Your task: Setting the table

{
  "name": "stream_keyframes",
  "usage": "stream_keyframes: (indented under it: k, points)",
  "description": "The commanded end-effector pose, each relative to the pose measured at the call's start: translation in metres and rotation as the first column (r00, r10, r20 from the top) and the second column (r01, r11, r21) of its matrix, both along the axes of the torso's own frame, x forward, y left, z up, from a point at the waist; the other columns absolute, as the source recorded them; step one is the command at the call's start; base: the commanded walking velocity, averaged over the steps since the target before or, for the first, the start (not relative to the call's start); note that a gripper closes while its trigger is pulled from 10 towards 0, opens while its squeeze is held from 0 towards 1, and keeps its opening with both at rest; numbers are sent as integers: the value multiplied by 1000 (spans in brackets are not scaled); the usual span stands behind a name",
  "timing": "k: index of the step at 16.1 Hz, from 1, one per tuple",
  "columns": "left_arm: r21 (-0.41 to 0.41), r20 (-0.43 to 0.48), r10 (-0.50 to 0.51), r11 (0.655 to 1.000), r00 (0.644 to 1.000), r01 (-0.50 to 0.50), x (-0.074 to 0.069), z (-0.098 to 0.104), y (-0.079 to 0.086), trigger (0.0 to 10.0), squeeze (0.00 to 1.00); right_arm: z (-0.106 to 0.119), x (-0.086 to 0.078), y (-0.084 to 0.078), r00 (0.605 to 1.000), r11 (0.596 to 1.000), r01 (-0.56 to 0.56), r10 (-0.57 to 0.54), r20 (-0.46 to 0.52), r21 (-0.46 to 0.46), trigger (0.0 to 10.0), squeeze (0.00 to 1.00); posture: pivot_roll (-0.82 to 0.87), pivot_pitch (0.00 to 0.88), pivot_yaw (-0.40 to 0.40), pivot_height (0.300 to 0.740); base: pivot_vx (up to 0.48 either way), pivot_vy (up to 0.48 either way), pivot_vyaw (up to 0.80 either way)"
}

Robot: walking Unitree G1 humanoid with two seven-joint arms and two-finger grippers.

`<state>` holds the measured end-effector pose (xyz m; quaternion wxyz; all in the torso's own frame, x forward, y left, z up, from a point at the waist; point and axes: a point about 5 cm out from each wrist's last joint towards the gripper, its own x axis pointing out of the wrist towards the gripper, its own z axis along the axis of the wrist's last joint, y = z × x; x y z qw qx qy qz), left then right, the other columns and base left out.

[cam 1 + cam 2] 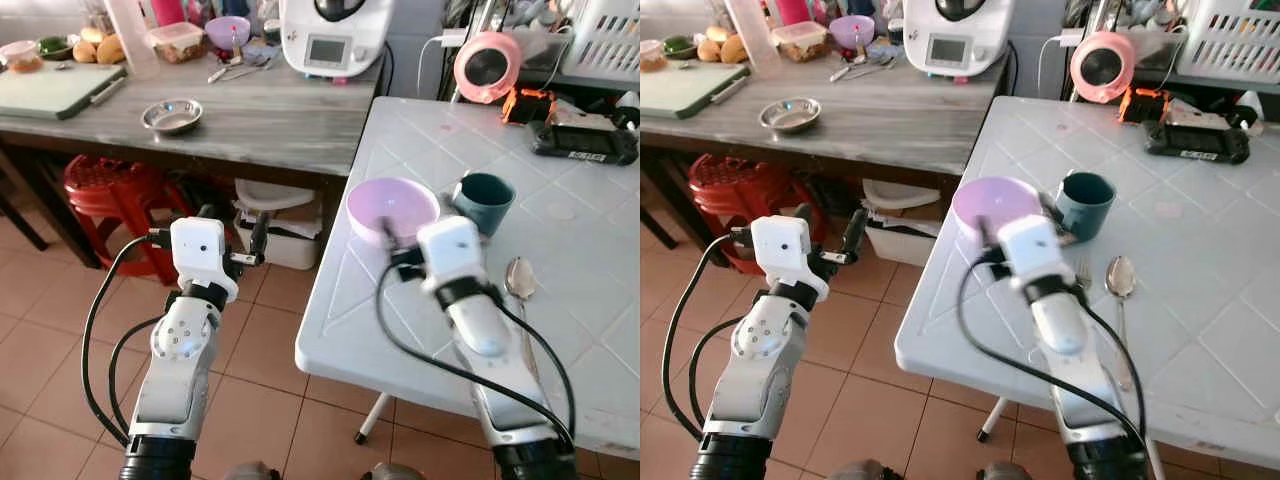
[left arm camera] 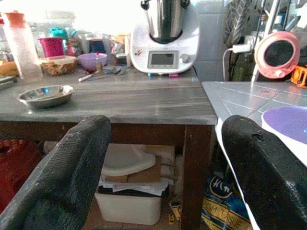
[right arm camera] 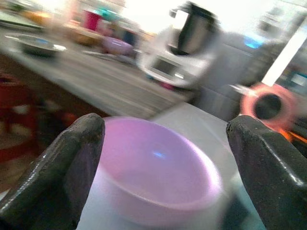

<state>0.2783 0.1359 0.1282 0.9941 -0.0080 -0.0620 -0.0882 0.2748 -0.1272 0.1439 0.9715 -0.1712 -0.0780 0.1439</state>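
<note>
A purple bowl (image 1: 392, 210) stands near the left edge of the white table (image 1: 400, 330). Just right of it are a teal cup (image 1: 483, 203), a spoon (image 1: 520, 278) and a fork (image 1: 1083, 270). My right gripper (image 3: 165, 125) is open and low over the table, right in front of the bowl, its two fingers spread narrower than the bowl and holding nothing. Left of the table, my left gripper (image 1: 235, 225) is open and empty above the tiled floor, pointing at the grey counter (image 1: 270, 120).
The counter carries a steel bowl (image 1: 172, 116), a white kitchen machine (image 1: 335, 35), a cutting board and food tubs. Red stools (image 1: 105, 190) and a white box (image 1: 275, 215) sit under it. A pink round device (image 1: 487, 65) and a black controller (image 1: 585, 140) lie at the table's back.
</note>
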Motion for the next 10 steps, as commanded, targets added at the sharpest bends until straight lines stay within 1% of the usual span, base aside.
stream_keyframes:
  k: [1,2,3,4,5,7,8,10]
  points:
    - [6,-18,13,1000,1000,-13,1,-2,3,10000,0,-4,2,7,996,997,-69,68,-49,-17,10000,0,-42,3,43,740,0,0,0]
    - [5,-32,4,1000,999,-3,1,-4,2,10000,0,-7,2,14,972,980,-199,195,-129,-14,10000,0,-42,9,43,740,0,0,0]
    - [1,-45,-3,1000,999,3,0,-6,1,10000,0,-9,3,14,962,971,-234,224,-155,-44,10000,0,-41,11,44,740,0,0,0]
    - [-3,-58,-13,1000,998,13,-2,-8,-1,10000,0,-12,8,8,960,968,-234,216,-179,-88,10000,0,-39,15,40,740,0,0,0]
    - [-2,-69,-24,1000,997,24,-4,-10,-2,10000,0,-13,14,1,963,972,-209,186,-195,-105,10000,0,-38,17,39,740,0,0,0]
    - [-3,-79,-24,1000,997,24,-7,-12,-2,10000,0,-8,23,-9,967,980,-170,146,-209,-103,10000,0,-37,27,39,740,0,0,0]
    - [-3,-83,-25,1000,996,25,-7,-12,-2,10000,0,-4,29,-13,972,981,-143,114,-204,-131,10000,0,-37,31,39,740,0,0,0]
    - [1,-101,-34,999,994,34,-9,-14,-2,10000,0,-1,34,-16,969,981,-136,103,-223,-137,10000,0,-38,41,41,740,0,0,0]
